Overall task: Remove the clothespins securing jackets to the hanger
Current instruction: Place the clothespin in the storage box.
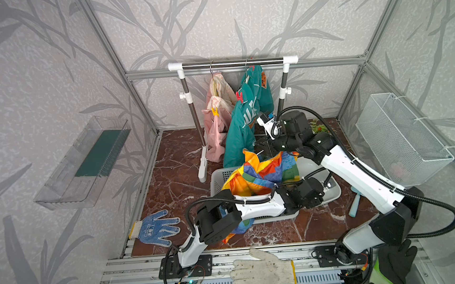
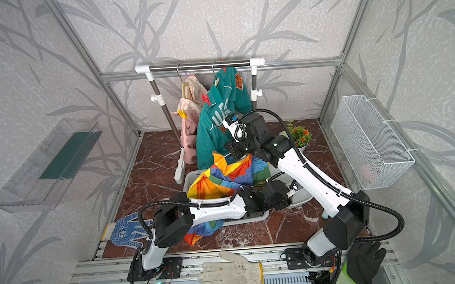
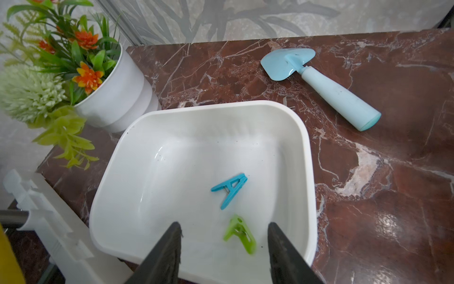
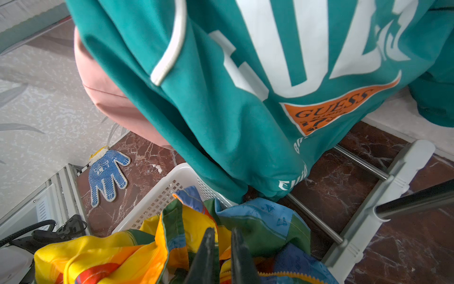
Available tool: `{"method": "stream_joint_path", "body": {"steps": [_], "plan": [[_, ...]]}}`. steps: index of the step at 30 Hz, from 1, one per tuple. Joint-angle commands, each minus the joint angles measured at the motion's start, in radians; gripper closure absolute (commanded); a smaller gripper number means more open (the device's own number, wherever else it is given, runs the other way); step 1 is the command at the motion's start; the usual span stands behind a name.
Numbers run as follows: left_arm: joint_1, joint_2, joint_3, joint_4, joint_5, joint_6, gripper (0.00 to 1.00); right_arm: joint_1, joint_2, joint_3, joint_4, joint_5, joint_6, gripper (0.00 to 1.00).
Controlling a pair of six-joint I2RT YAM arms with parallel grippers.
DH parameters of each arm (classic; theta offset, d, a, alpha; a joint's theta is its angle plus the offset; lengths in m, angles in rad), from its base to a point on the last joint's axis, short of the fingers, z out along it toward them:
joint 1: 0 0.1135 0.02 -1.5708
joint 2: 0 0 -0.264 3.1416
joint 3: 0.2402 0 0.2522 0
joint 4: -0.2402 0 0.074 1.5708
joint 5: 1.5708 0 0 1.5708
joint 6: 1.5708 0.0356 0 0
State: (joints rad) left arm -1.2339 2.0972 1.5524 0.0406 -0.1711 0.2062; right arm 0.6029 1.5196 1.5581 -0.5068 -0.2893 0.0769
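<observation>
Across the red marble worktop (image 3: 368,221) at frame right we see open room; our left gripper (image 3: 224,248) hangs released over the white tub (image 3: 304,137) holding the blue clothespin (image 3: 229,190) and green clothespin (image 3: 240,233), while our right gripper (image 4: 222,255) clenches the rainbow jacket (image 4: 118,255).

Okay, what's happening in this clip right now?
Two arms are unpegging small jackets from a rack. The left gripper hangs open over a white tub that holds a blue clothespin and a green clothespin. The right gripper is nearly shut, its tips at the rainbow patchwork jacket, which lies in a white perforated basket. The teal jacket and the pink jacket hang on the rack, with a red clothespin and a yellow clothespin on them.
</observation>
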Motion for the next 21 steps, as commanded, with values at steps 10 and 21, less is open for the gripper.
{"method": "stream_joint_path", "body": {"steps": [10, 21], "plan": [[-0.055, -0.41, -0.154, -0.012, 0.072, -0.054, 0.16, -0.006, -0.056, 0.008, 0.027, -0.004, -0.015, 1.0], [-0.078, -0.877, -0.293, -0.196, -0.157, -0.087, 0.18, -0.002, -0.068, -0.011, 0.046, -0.037, -0.006, 1.0]]}}
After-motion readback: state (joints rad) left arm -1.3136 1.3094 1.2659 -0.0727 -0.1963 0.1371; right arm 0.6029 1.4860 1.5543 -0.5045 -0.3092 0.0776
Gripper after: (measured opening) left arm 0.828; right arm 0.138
